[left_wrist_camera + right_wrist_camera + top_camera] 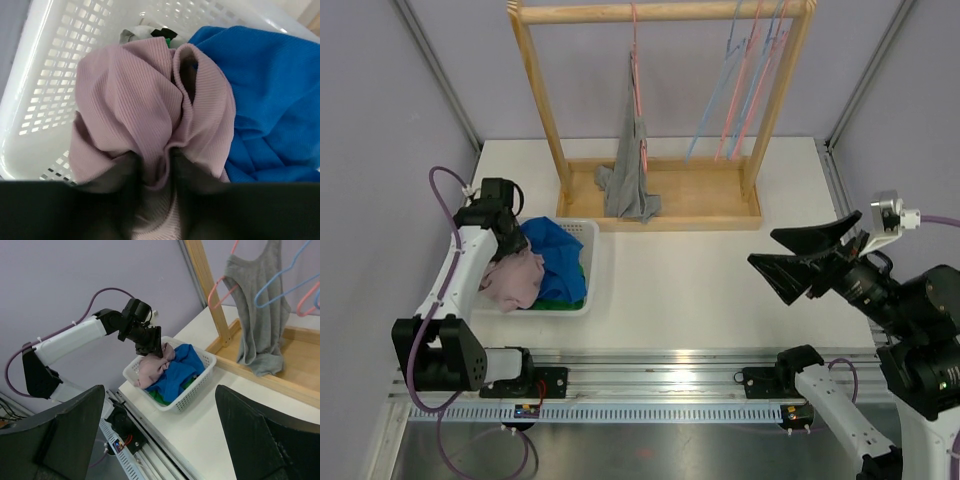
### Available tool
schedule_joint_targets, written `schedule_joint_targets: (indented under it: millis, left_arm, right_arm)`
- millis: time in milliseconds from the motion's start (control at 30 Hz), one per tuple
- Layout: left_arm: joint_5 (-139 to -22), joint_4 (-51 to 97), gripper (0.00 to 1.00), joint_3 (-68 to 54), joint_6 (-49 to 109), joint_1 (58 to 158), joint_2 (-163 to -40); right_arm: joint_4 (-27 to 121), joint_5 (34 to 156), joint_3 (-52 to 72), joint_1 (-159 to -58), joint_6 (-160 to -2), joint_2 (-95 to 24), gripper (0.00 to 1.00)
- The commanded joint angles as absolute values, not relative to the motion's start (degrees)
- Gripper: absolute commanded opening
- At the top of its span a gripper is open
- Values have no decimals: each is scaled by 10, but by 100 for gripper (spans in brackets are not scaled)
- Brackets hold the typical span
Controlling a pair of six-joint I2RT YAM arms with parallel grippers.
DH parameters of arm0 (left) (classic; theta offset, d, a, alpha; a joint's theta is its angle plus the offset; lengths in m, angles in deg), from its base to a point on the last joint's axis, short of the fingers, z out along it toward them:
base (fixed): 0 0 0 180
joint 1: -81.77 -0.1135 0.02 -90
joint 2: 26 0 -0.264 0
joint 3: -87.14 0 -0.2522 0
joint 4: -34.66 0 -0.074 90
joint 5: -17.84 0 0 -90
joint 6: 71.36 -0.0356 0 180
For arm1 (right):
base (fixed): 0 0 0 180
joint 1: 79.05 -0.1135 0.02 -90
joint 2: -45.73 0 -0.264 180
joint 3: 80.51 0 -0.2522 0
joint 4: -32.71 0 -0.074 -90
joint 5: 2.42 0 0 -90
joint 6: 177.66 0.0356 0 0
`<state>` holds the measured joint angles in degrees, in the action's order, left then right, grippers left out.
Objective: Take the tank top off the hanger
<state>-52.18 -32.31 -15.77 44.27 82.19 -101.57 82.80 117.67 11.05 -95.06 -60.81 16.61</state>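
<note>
Your first risk is in the basket (592,262) at the left of the overhead view. The left fingers (510,240) stand only narrowly apart with a fold of the pink garment (130,100) bunched between them. You cannot tell whether they grip it or merely flank it. If you lift away with the cloth caught, it will likely trail out over the rim onto the table (700,290), perhaps dragging the blue garment (555,255) beside it.

The second risk is at the wooden rack (660,12) at the top centre. The tank top (630,175) hangs there on a pink hanger (638,90), with its hem slumped on the rack's base board. Pull down or sideways on the body and the straps may bind on the hanger arms. The hanger could then slide along the bar or unhook and come away with the cloth. Empty blue and pink hangers hang just to its right, so a wide approach from that side could snag them.

The right fingers (798,252) are spread fully and hold nothing. They sit at the right edge of the overhead view, over the table. The tank top lies well apart from them, up and to the left. It is equally far from the left fingers, up and to their right, beyond the basket.
</note>
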Motion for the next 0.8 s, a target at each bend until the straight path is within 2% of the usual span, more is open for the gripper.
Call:
schedule_joint_targets:
  millis: [0, 33, 100, 133, 200, 333, 367, 467, 667, 767]
  left_arm:
    - [-575, -325, 54, -138, 429, 805, -967]
    - [-575, -331, 64, -134, 428, 801, -960]
    - [-581, -346, 78, -111, 425, 797, -933]
    - [-581, -353, 99, -101, 426, 797, -925]
    - [-589, -366, 99, -85, 425, 797, -889]
    - [-636, -388, 99, -62, 394, 802, -815]
    - [-652, -388, 99, -67, 389, 803, -796]
    - [-699, -372, 99, -89, 372, 804, -707]
    - [-833, -295, 99, -156, 363, 804, -557]
    - [-873, -274, 99, -197, 369, 804, -532]
  right_arm:
    - [755, 1235, 49, -950, -584, 78, 100]
    - [760, 1235, 16, -950, -587, 39, 99]
    - [771, 1238, -21, -951, -594, -1, 100]
    - [790, 1232, -58, -950, -590, -43, 99]
    - [794, 1223, -86, -952, -585, -81, 99]
    - [791, 1202, -137, -962, -578, -178, 90]
    - [799, 1161, -150, -976, -585, -194, 87]
    - [839, 1030, -222, -1062, -648, -265, 88]
    - [879, 839, -381, -1121, -704, -422, 85]
    - [918, 754, -490, -1159, -748, -517, 83]
